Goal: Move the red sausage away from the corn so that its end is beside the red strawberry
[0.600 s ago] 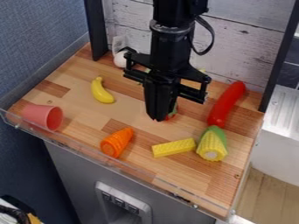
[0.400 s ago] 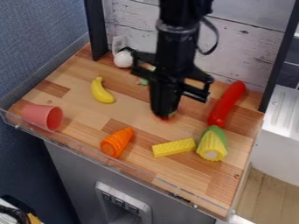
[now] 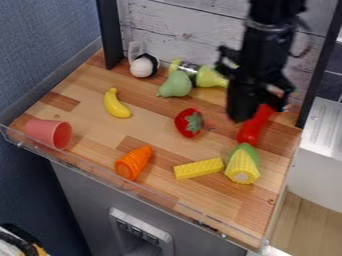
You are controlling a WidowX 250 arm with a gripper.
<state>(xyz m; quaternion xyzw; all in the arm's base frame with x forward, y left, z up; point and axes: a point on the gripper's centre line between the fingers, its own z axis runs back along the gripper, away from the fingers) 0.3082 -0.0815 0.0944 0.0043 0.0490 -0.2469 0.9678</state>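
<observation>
Red, the long toy (image 3: pixel 252 131) lies partly behind the gripper (image 3: pixel 240 118), whose opening I cannot tell. This seems a positioning step; grasping would first call for alignment over the toy.

Behind the jaws rises a whitish plank wall (image 3: pixel 184 30); a blue wall (image 3: pixel 40 50) stands left, wooden floor (image 3: pixel 310 220) lower right.

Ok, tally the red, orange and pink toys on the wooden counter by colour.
Red: 2 (strawberry, long red piece)
Orange: 1 (carrot)
Pink: 1 (cup)
Total: 4
</observation>
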